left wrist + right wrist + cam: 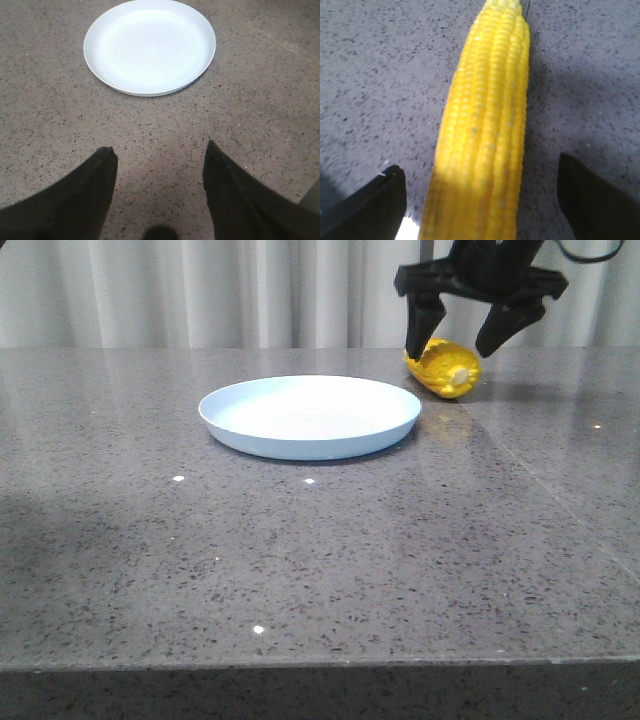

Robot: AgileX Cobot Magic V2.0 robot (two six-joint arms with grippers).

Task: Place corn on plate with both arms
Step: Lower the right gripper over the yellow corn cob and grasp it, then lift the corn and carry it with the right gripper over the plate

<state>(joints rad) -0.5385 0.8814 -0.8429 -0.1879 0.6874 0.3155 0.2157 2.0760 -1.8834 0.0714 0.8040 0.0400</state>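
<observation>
The plate (309,416) sits empty while the right gripper (462,332) straddles the corn (443,368), fingers spread, untouching.

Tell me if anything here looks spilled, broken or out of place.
Nothing stands out. The plate sits flat and bare on the table; the corn lies whole beside it, with the right gripper open around it. The left gripper is open over bare table.

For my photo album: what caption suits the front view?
Right gripper, fingers open, straddles the corn beside an empty plate.
</observation>
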